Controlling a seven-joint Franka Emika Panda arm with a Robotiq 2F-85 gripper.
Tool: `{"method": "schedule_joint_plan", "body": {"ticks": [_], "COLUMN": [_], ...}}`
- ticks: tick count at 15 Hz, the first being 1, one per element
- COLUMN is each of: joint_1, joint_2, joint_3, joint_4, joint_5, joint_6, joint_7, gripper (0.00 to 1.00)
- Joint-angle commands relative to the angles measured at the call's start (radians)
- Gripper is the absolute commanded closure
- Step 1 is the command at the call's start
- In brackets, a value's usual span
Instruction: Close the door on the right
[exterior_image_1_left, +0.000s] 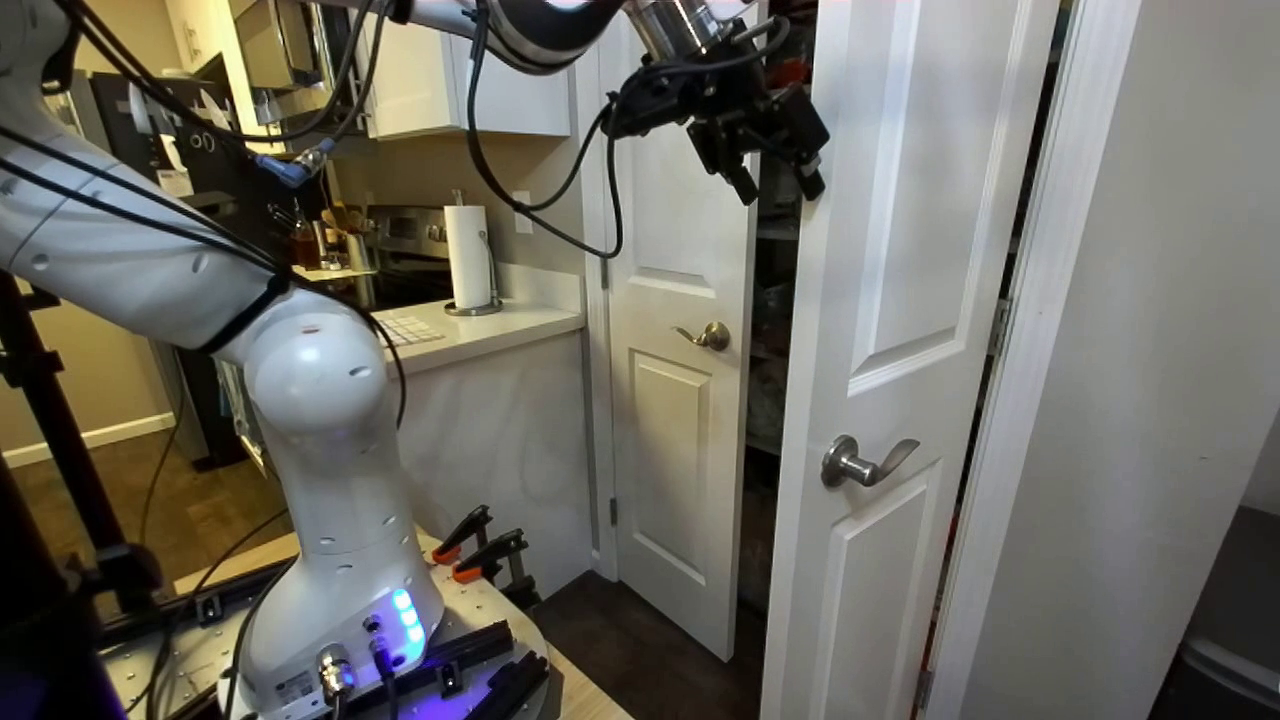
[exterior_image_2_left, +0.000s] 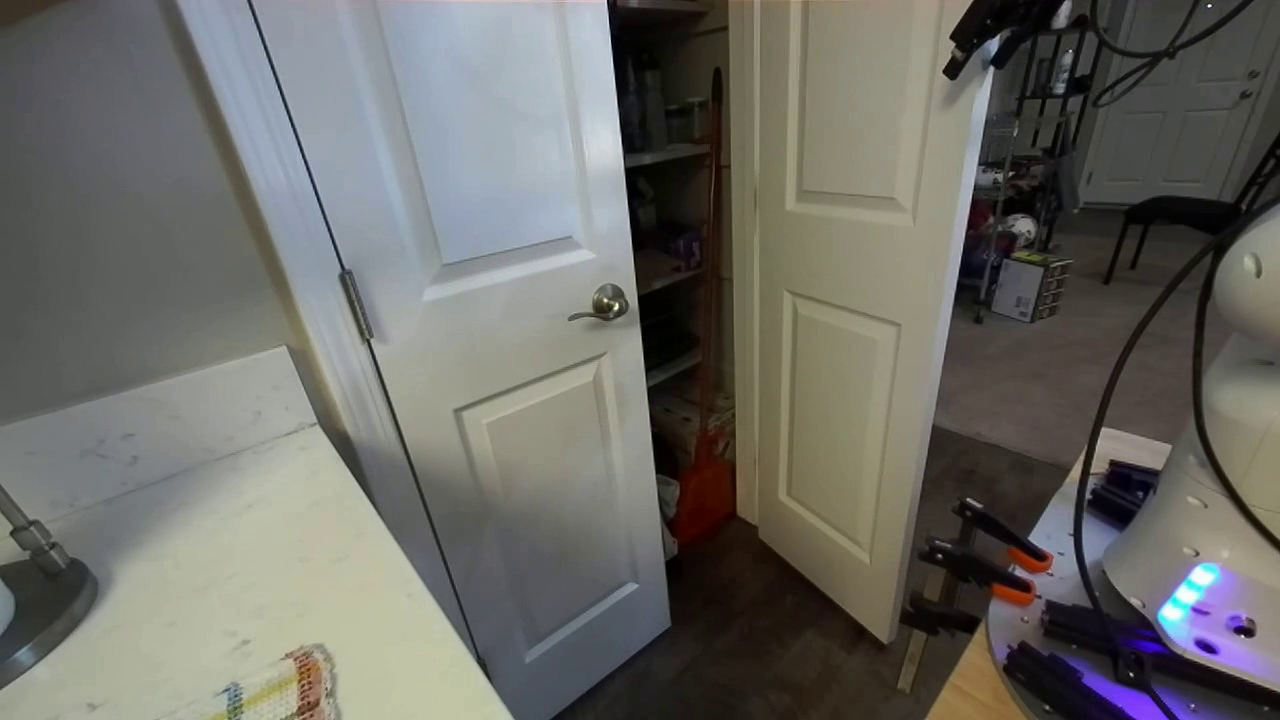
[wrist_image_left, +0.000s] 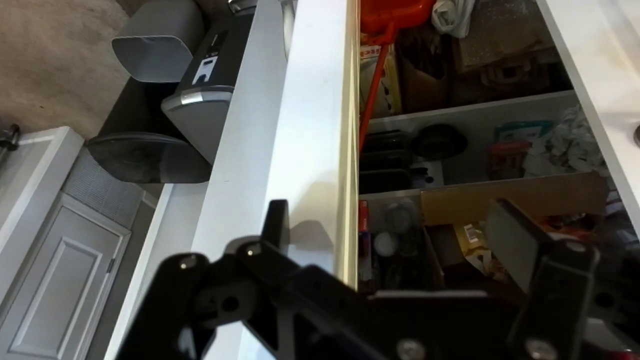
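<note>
In an exterior view, the right-hand panelled door (exterior_image_1_left: 900, 300), lever handle (exterior_image_1_left: 866, 463) near its left edge, stands ajar, claw (exterior_image_1_left: 780, 192) at that edge. In an exterior view, it angles out beside pantry shelves (exterior_image_2_left: 668, 155). In the wrist view, the claw's fingers (wrist_image_left: 275, 220) are spread.

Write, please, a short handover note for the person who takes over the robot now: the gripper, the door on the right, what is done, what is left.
Gripper: open, holding nothing; one finger is close to the free edge of the right door. Contact I cannot tell.
Right door: open; its handle is lower than the gripper. Shelves show between it and the left door, which is also ajar and not part of this job.
Done: gripper is by the door's edge; door not closed yet.
To do: swing the right door shut, likely by pushing near that edge.
</note>
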Motion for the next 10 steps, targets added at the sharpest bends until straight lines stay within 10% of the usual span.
{"method": "schedule_joint_plan", "body": {"ticks": [1, 10], "joint_1": [0.013, -0.102], "joint_2": [-0.010, 0.021], "joint_3": [0.008, 0.043], "joint_4": [-0.013, -0.020], "joint_5": [0.029, -0.087], "joint_6": [0.002, -0.110], "joint_7": [-0.050, -0.013], "gripper": [0.00, 0.00]}}
